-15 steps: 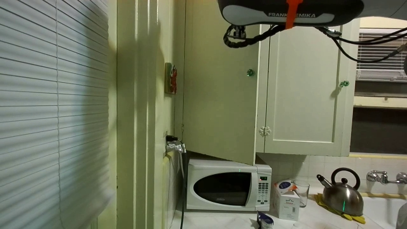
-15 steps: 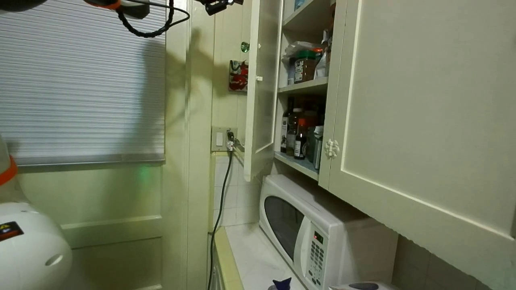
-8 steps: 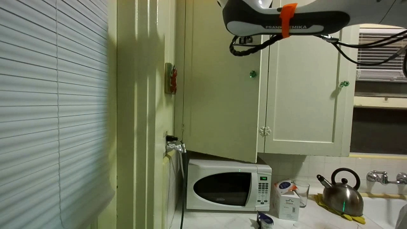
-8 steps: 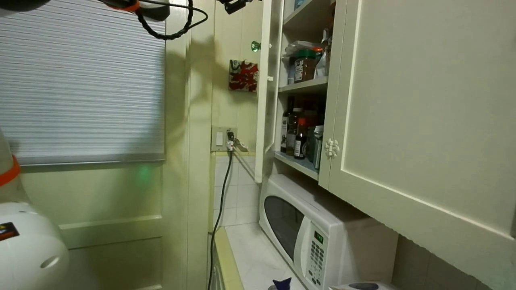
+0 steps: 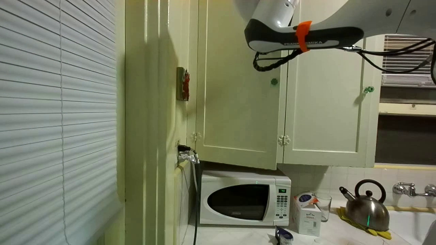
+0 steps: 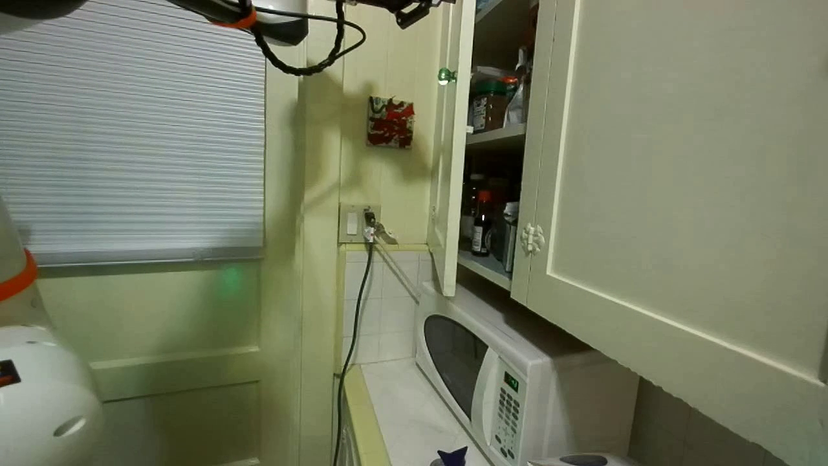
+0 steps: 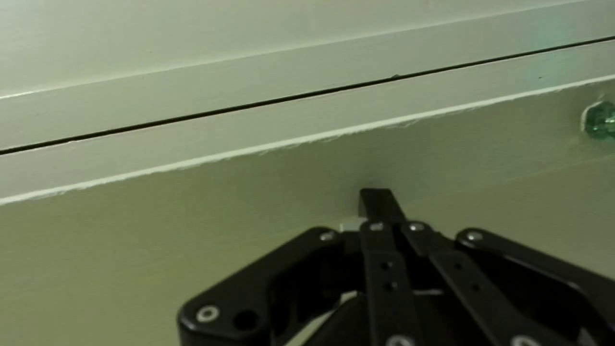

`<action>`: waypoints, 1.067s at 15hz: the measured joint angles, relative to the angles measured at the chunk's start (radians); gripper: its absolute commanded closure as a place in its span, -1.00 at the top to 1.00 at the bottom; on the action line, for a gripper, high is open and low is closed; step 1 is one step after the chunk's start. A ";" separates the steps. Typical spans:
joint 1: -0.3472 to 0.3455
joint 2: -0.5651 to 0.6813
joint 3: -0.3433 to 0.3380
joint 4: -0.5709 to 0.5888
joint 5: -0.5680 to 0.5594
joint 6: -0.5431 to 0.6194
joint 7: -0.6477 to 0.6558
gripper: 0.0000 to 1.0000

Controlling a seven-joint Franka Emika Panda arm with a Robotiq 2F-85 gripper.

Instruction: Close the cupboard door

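The cupboard door [image 5: 238,112] is tall, cream-white and panelled, with a small green knob [image 5: 274,81] near its free edge. It stands ajar above the microwave. In an exterior view the door [image 6: 451,194] is nearly edge-on, with shelves of jars and bottles showing behind it. In the wrist view my gripper [image 7: 382,204] is shut and empty, with its fingertips at or against the outer face of the door [image 7: 192,240], near the free edge and away from the knob [image 7: 600,121]. In an exterior view part of the gripper [image 6: 414,13] shows at the top; its fingertips are hidden.
A white microwave [image 5: 238,197] stands right below the door. A matching shut cabinet door [image 5: 325,95] adjoins it. A white box [image 5: 308,217] and a kettle [image 5: 368,211] stand on the counter. A small red picture [image 6: 391,123] hangs on the side wall.
The cupboard door has swung partway toward its frame, and less of the shelves shows. The arm has moved with it, sinking lower in an exterior view and going toward the cupboard.
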 measured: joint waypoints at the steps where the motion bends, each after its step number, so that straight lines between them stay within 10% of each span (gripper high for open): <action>1: -0.007 0.000 -0.012 -0.004 0.000 0.020 0.015 -1.00; 16: -0.063 -0.001 -0.134 -0.075 0.002 0.242 0.187 -1.00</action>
